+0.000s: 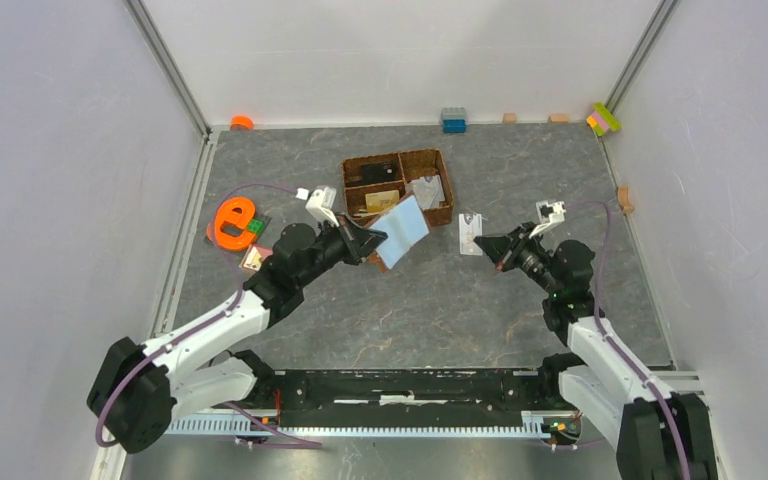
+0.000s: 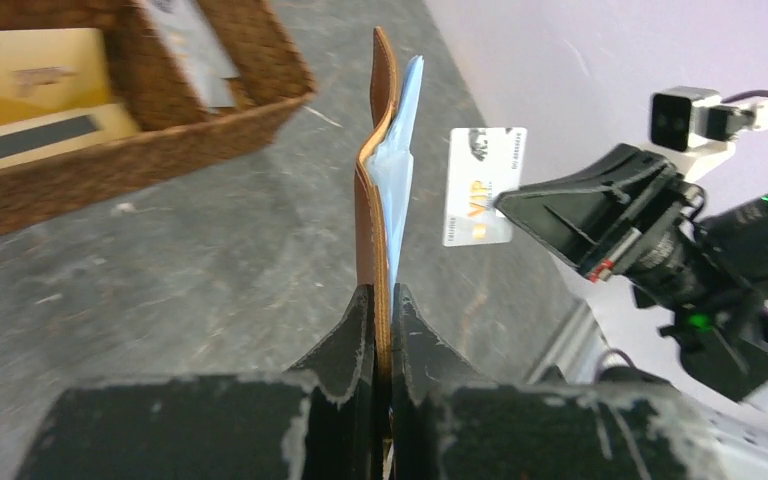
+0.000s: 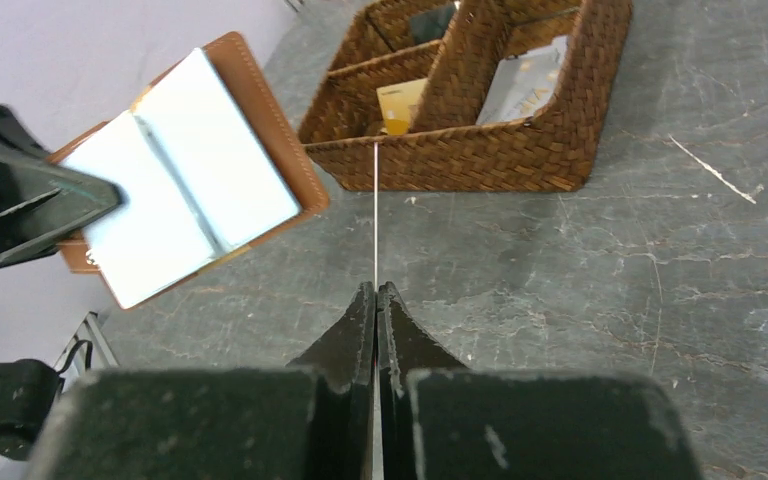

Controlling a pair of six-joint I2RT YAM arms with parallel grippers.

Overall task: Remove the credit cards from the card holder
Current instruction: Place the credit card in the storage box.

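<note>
Left jaws clenched on the card holder (image 1: 401, 229), which is held open just beside the woven basket (image 1: 447, 186). Right jaws pinch a pale VIP card (image 1: 471, 234), clear of the holder. I reckon this card's out. Next: carry it over and drop it in the basket.

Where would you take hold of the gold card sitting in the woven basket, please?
By its upper edge, coming straight down from above with the jaws closing across its thin faces. The gold card seems to lean inside a compartment of the basket, whose woven walls block any sideways approach and leave only the top open.
</note>
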